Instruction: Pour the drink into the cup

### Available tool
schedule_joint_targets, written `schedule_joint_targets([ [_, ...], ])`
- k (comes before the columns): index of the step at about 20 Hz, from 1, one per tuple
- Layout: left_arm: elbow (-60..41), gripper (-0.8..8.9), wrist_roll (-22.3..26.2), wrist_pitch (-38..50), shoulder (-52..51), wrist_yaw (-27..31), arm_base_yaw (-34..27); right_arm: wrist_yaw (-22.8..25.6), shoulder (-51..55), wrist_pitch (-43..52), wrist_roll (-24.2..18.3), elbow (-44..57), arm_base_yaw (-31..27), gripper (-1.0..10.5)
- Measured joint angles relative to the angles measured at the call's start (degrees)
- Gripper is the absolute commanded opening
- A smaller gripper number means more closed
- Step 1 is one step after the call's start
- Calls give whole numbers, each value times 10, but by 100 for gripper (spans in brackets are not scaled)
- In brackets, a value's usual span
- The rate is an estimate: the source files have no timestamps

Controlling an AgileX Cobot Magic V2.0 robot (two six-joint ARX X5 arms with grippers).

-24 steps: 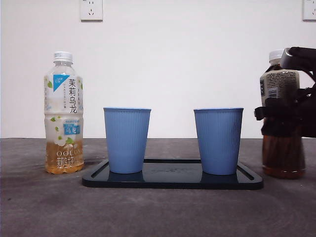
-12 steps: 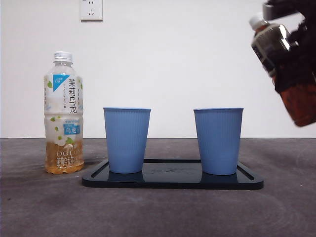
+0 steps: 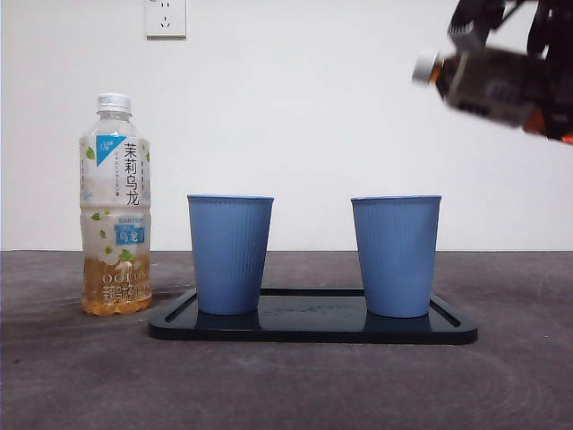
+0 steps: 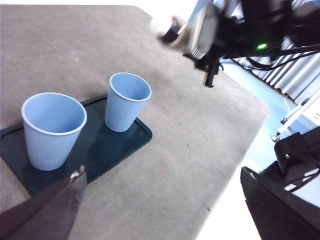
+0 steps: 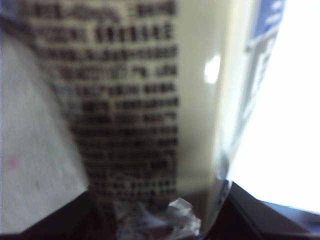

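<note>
Right gripper [image 3: 546, 45]: jaws clamped on dark tea bottle [image 3: 492, 85], held in the air, tipped nearly flat (white cap on), cap end above and just outside the nearer blue cup [image 3: 397, 255]. Below: 2 blue cups, second cup [image 3: 230, 253] alongside, both upright on black tray [image 3: 313, 327]. Oolong bottle [image 3: 115, 206] beyond, upright. Left gripper [image 4: 165, 210]: jaws wide, holding nothing.

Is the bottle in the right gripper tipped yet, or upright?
Tipped: the dark bottle lies nearly level in the right gripper, white cap toward the cups.
</note>
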State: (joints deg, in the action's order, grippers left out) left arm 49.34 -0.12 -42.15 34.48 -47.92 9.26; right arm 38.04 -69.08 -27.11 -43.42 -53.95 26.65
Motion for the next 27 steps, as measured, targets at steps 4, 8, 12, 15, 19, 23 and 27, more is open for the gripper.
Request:
schedule_joint_targets([
  [4, 0, 496, 0, 0, 0, 0, 14, 45, -19, 5, -65, 0, 25, 188],
  [8, 0, 496, -3, 0, 0, 0, 25, 95, -39, 7, -138, 0, 39, 188],
  [12, 0, 496, -5, 0, 0, 0, 38, 139, -58, 11, -179, 0, 47, 188],
  [15, 0, 496, -6, -1, 0, 0, 46, 148, -64, 17, -196, 0, 52, 188],
  [19, 0, 496, -6, -2, 0, 0, 53, 162, -66, 22, -212, 0, 60, 188],
  [23, 0, 496, -6, -4, 0, 0, 57, 172, -71, 22, -224, 0, 65, 188],
  [27, 0, 496, -6, -5, 0, 0, 59, 173, -76, 22, -228, 0, 67, 188],
])
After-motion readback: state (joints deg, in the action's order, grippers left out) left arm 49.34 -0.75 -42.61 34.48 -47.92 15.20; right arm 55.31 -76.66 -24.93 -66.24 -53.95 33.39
